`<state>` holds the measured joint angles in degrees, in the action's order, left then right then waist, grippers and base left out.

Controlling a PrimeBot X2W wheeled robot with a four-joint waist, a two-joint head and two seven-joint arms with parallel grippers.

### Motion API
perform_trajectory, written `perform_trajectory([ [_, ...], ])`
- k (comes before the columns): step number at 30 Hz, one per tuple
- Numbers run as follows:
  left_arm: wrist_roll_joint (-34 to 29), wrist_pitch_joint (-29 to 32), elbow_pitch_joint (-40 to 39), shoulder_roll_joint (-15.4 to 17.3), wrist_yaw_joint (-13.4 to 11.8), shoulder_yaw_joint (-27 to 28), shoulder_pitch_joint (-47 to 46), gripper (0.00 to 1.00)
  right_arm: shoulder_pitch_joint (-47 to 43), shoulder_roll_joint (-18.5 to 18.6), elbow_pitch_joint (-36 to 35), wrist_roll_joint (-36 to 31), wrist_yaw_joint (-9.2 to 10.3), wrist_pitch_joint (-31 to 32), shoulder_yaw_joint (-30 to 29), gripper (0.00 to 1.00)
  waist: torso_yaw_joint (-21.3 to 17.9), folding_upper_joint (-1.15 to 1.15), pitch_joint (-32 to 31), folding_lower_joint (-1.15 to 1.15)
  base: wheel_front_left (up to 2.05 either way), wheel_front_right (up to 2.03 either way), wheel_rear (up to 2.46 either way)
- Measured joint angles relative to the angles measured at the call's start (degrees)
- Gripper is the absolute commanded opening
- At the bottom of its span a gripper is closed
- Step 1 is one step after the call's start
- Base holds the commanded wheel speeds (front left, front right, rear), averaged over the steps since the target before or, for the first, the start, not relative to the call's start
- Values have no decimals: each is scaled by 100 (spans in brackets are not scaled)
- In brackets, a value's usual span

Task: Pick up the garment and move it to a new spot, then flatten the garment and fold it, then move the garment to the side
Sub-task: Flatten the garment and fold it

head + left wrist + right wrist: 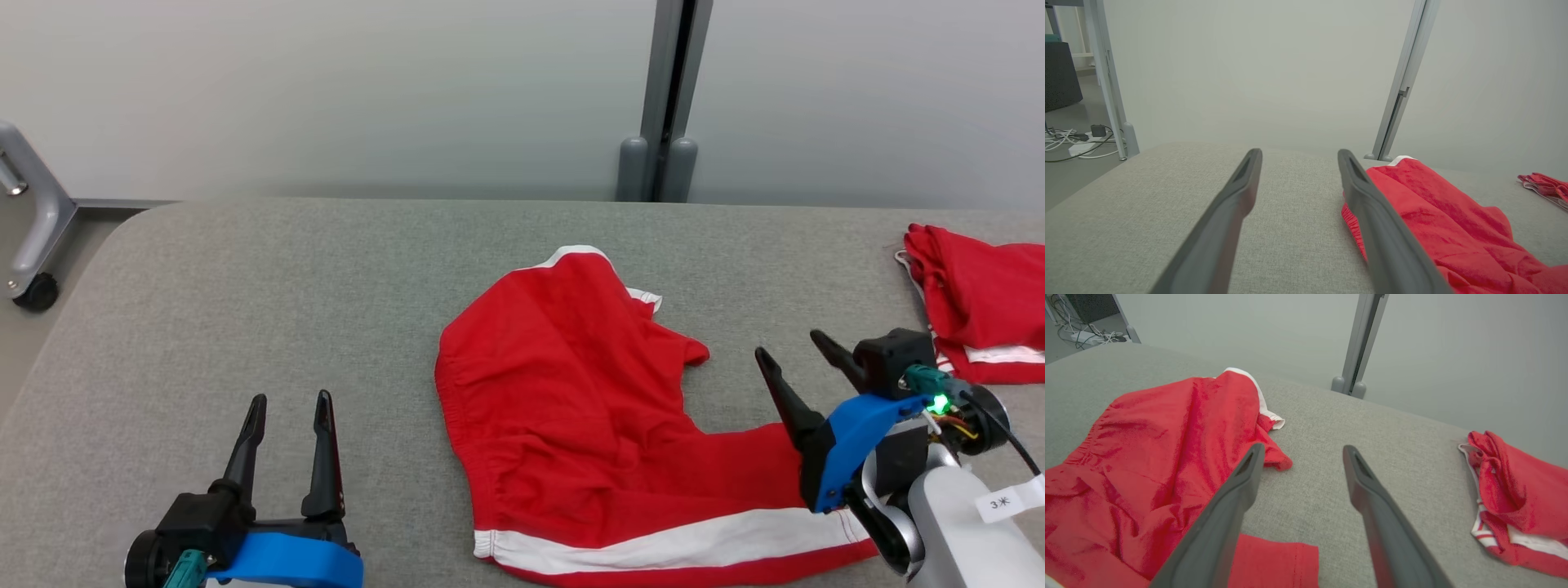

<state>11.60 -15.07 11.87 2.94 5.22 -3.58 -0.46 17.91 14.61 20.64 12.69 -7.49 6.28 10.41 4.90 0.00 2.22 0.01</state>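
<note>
– Red shorts [571, 408] lay mid-table, rumpled! One leg was bunched at the far side, and the white-striped leg stretched toward the right gripper [788, 343].
– Gripping anything?
– Nothing. Its fingers stood wide over bare tabletop just beside that leg. The left gripper [290, 400] was spread wide too, empty, off to the waistband side and clear of the fabric.
– Progress?
– Early, I'd say. Placed, perhaps, but flattening, folding and the move aside all remained.
– The setting?
– Grey fabric-covered table [245, 269] with a rounded corner, and another red garment [980, 302] heaped at its right edge. Behind was a pale partition with a grey post [665, 98], and cables [1069, 139] lay on the floor.
</note>
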Motion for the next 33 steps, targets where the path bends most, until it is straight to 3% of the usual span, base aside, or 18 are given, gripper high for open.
perform_trajectory([
  [9,49,0,0,-2,12,-76,-116,100,-242,160,737,244,0,494,159,100,253,0,227,0,0,0,0],
  [20,69,0,3,0,-21,-120,-210,100,-188,221,1245,187,0,822,322,100,285,0,337,0,0,0,0],
  [21,88,0,4,-1,-23,-137,-213,100,-149,212,1300,188,0,829,367,97,289,0,340,0,0,0,0],
  [23,99,0,8,-1,-41,-164,-226,100,-79,202,1376,211,0,825,442,0,303,0,337,0,0,0,0],
  [31,92,0,35,-1,-73,-116,-193,100,163,165,1363,248,0,-25,463,0,244,0,197,0,0,0,0],
  [33,76,0,36,-1,-73,-77,-120,100,163,92,1216,268,0,-491,331,0,187,0,98,0,0,0,0],
])
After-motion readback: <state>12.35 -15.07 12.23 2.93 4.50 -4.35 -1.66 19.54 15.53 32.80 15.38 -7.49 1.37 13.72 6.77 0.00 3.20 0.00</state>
